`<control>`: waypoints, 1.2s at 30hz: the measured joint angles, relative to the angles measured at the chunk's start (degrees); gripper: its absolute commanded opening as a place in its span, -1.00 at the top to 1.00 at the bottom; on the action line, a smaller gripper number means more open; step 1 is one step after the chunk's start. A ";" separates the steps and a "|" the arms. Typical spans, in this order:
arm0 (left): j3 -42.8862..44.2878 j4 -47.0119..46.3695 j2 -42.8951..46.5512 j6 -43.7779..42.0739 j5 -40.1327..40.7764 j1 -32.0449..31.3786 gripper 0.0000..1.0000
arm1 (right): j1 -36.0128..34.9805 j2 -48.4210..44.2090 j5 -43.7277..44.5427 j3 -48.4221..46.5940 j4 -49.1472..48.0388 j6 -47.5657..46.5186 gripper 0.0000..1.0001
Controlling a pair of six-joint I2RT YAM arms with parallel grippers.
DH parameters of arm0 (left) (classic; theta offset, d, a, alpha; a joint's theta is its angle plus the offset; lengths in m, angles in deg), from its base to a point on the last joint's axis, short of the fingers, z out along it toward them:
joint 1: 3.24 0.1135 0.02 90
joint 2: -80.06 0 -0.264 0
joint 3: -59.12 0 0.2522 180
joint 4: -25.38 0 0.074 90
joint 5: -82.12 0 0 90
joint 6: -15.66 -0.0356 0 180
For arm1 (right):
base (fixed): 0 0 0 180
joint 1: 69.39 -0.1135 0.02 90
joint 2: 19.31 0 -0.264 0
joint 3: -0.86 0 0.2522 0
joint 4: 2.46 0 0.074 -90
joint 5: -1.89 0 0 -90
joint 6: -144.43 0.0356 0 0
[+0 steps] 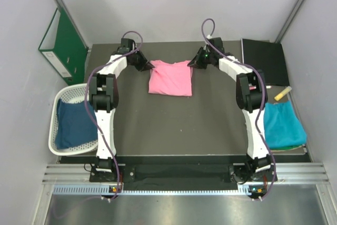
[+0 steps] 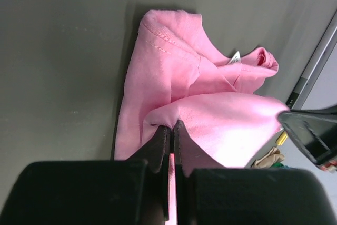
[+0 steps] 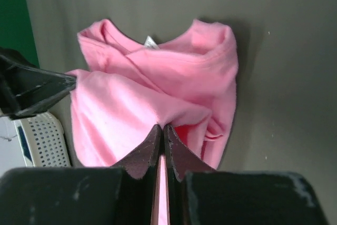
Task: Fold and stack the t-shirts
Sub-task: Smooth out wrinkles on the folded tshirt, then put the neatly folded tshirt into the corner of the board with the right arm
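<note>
The pink t-shirt lies partly folded at the far middle of the table. My left gripper is shut on the shirt's far left corner; the left wrist view shows the pink cloth pinched at my gripper. My right gripper is shut on the far right corner; the right wrist view shows the cloth pinched at my gripper. Both hold the edge a little lifted. The dark blue t-shirt lies in the white basket at left. The teal t-shirt lies at the right edge.
A green ring binder leans on the left wall. A black folder lies at the far right, with a small yellow object beside it. The dark table top extends in front of the pink shirt.
</note>
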 measured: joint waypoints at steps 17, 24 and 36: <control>2.23 -5.40 -1.29 4.04 -2.47 0.96 0.87 | 0.96 1.92 5.92 -4.68 -2.19 1.97 0.97; 4.50 -7.61 -5.07 7.41 -2.78 1.77 -0.97 | 1.49 7.41 7.52 -9.11 -1.68 4.02 0.21; -5.29 -2.99 8.46 -1.22 7.48 2.14 -0.97 | 3.37 -7.52 17.97 0.20 6.40 -5.99 -0.99</control>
